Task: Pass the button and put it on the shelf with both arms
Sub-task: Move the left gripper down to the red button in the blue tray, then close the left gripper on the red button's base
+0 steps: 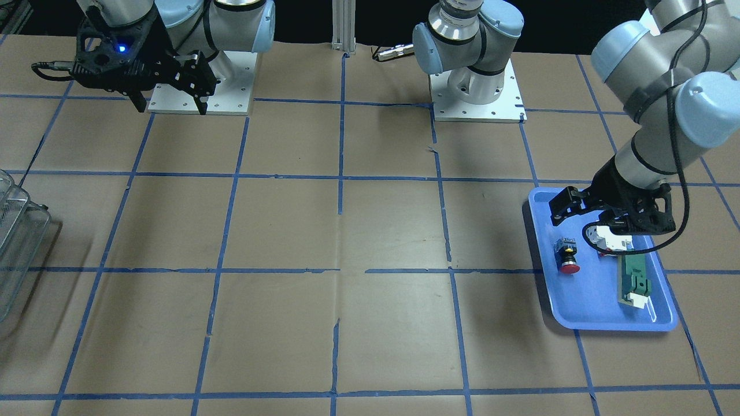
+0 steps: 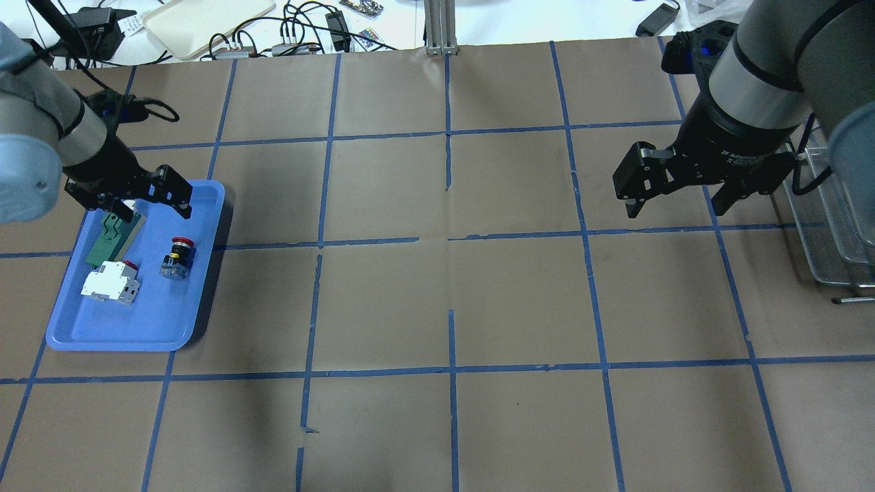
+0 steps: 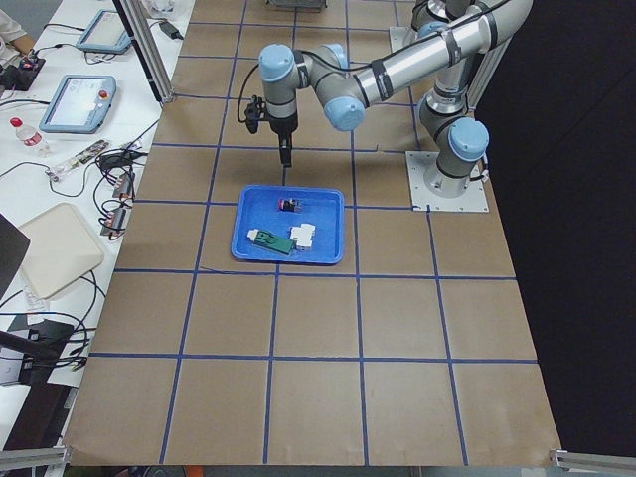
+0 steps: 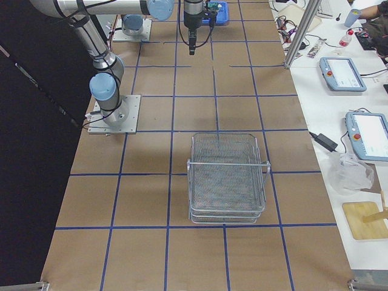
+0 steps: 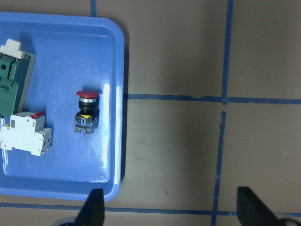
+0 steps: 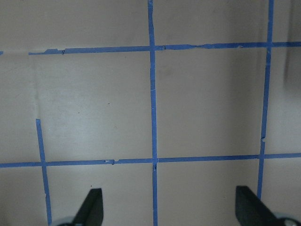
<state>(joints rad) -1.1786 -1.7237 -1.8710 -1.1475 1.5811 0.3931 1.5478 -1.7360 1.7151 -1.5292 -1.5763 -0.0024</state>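
The left arm [image 1: 665, 115] looms closest in the front-facing view, bent down over one end of the bench [image 1: 370, 231]. Its left gripper [image 5: 171, 209] hangs above the far end of the tray, fingers spread wide with nothing between them. The right arm [image 2: 759, 89] is well apart at the other end. There the right gripper [image 2: 678, 203] is likewise spread and empty, poised over bare paper just beside the shelf [image 4: 227, 179], a tiered wire rack standing on the bench.

The blue tray [image 2: 102, 335] holds three parts: a green flat part [image 2: 113, 236], a white block [image 2: 109, 281], and, smallest, the button [image 5: 87, 113]. The button lies on its side near the tray's long edge toward the bench middle, apart from the other two — untouched.

The task looks to be at its very first step, the approach for the pick; neither the hand-over nor the placing has begun. In the left wrist view the button sits off to one side of the gap between the fingers. So the next move likely calls for:

- shifting the left gripper sideways until the black body is centred;
- keeping the fingers turned as they are, to span that body rather than the red cap;
- descending and closing — clear of the white block.
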